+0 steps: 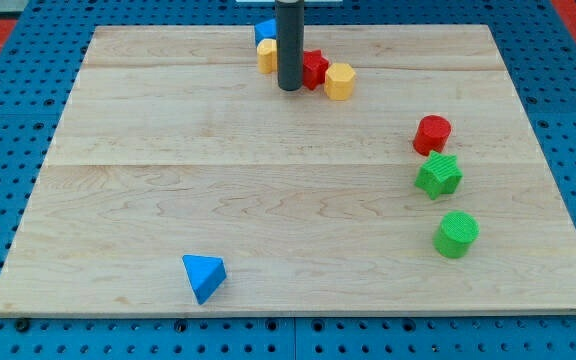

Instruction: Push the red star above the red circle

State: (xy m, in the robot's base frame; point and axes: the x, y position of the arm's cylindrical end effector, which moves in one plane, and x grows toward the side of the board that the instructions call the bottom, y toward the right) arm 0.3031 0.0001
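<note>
The red star [314, 68] lies near the view's top centre, partly hidden behind my rod. My tip [289, 87] sits just left of and touching or almost touching the red star. The red circle [432, 134] lies at the view's right, well below and right of the star. A yellow hexagon [339, 81] sits right against the star's right side. A yellow block [267, 56] and a blue block [265, 30] sit left of the rod, partly hidden.
A green star [438, 176] sits just below the red circle, and a green circle [456, 234] below that. A blue triangle [204, 276] lies near the view's bottom left. The wooden board [168, 180] ends at a blue pegboard surround.
</note>
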